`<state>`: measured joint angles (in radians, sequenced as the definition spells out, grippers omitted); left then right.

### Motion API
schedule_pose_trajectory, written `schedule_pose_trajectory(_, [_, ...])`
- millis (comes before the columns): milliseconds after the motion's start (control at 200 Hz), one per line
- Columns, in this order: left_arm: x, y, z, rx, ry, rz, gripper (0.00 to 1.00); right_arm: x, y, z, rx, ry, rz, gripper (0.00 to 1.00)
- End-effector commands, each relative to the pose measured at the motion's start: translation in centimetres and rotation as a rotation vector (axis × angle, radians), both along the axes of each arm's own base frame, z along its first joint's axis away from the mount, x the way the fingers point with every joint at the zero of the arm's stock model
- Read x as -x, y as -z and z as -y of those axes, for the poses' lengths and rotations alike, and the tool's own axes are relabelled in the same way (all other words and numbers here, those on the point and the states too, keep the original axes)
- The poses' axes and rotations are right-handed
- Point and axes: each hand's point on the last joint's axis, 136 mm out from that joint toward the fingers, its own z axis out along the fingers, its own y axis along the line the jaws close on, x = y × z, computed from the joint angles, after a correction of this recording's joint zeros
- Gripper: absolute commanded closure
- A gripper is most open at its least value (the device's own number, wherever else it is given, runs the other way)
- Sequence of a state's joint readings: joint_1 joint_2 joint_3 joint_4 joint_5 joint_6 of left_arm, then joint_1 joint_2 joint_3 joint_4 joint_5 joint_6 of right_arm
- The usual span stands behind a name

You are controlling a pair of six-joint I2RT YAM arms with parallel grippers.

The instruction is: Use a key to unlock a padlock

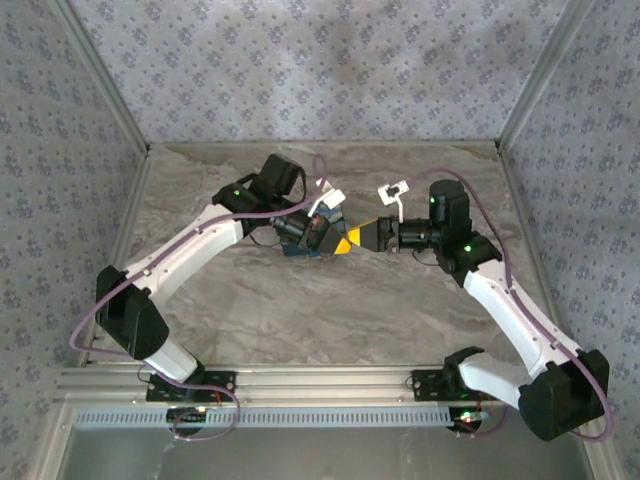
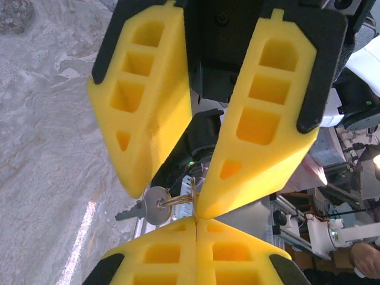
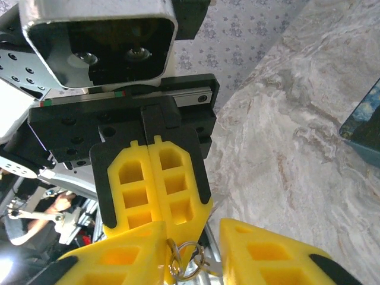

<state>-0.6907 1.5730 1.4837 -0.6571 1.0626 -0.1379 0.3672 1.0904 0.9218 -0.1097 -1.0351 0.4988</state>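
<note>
Along the near edge of the desk (image 1: 330, 320), bolted to a ribbed aluminium rail (image 1: 330, 384): both arm bases (image 1: 190, 385), black and boxy. Further in, white-shelled links (image 1: 190, 250) angling toward each other over a grey-beige marbled top, smooth and veined.

Mid-desk, nose to nose: left gripper (image 2: 196, 221) and right gripper (image 3: 192, 237). Both carry wedge-shaped matt yellow fingers (image 2: 142, 107), moulded with a row of square pockets and a small triangular one at the tip, black backing plates behind.

Left gripper: clamped flat, no gap along the seam, pinching a thin brass-coloured key ring (image 2: 178, 200) at the very tips. Right gripper: parted in a narrow V, straddling that ring without clamping it.

Hanging from the ring, between the right gripper's tips: key (image 2: 148, 209), silver metal, round flat bow with a hole, short notched blade. Lies close to level in the left wrist view, long axis across that view, bow at the ring, blade pointing left and slightly down, away from the closed seam.

Near them on the desk, at the edge of the right wrist view: corner of a blue box (image 3: 363, 124), pale swirls on dark.

Farthest back: walls (image 1: 320, 70) in blue-grey paper with a small flower print, bare metal posts (image 1: 100, 70) at the corners.
</note>
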Motion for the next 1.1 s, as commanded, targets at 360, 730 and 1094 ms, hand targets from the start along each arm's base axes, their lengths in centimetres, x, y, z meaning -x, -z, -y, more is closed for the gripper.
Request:
schedule_pose_trajectory(360, [-0.7,-1.6,-0.7,0.047,-0.013,0.021,1.00,0.4,-0.7,0.2,0.008,0.000,0.062,1.00])
schedule_pose_trajectory(730, [-4.7,-2.0,-2.3,0.105,-0.270,0.071,0.67,-1.8,-2.5,1.3,-0.010,0.173,0.165,1.00])
schedule_pose_trajectory(1094, [-8.8,-4.7,-3.4,0.381,-0.645,0.098,0.49,-5.8,-4.7,3.7,-0.166,0.526,0.210,1.00])
